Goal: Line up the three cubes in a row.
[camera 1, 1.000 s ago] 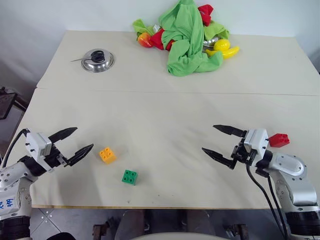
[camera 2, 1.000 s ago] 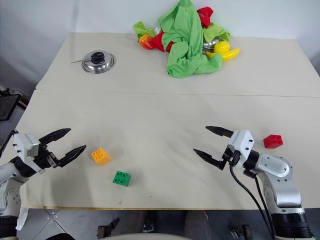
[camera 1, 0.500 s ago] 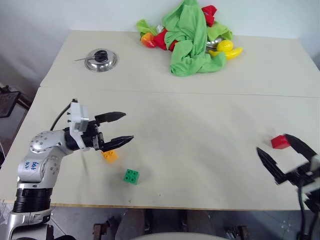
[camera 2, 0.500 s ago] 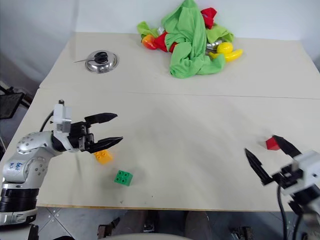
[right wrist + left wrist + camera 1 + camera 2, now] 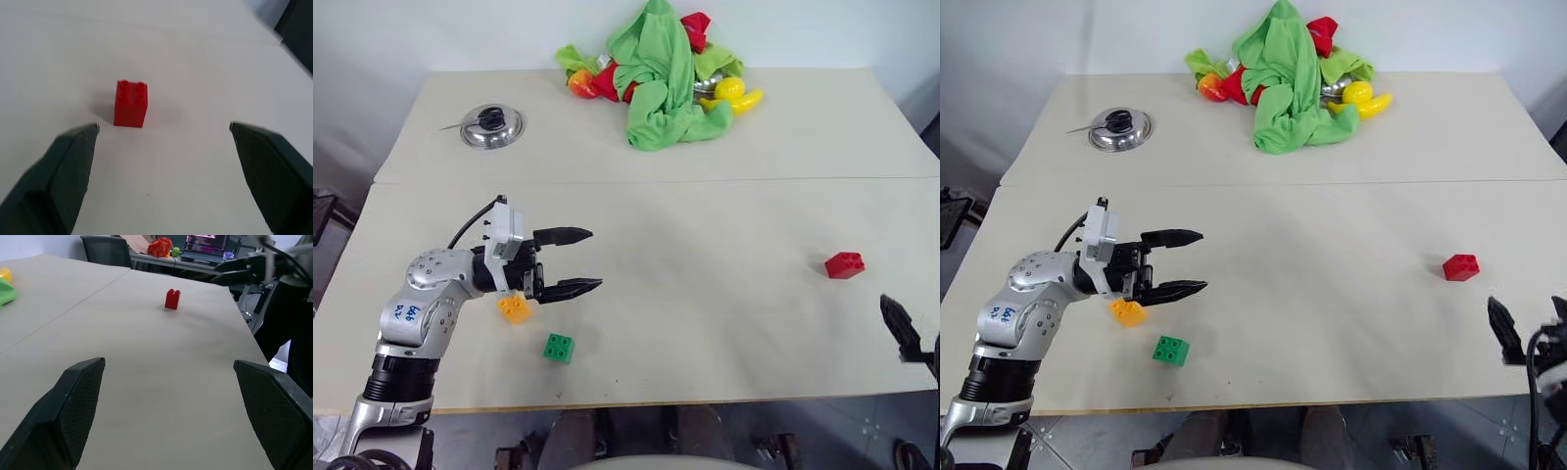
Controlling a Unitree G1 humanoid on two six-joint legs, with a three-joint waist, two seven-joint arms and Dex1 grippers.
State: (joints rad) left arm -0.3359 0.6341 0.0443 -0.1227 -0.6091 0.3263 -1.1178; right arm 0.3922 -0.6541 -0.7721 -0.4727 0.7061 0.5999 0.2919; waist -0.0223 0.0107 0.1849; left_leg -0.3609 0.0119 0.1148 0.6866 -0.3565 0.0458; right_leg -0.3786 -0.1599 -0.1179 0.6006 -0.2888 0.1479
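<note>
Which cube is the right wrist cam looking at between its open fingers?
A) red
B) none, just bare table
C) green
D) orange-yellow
A: the red cube stands on the table ahead of the right gripper, between its spread fingers, untouched.

Your two head eyes look down from high over the whole table, side by side, sharing nearly the same scene, your left wrist camera sits low, facing across to the far red cube, your right wrist camera looks at it close up – both wrist views share that cube
</note>
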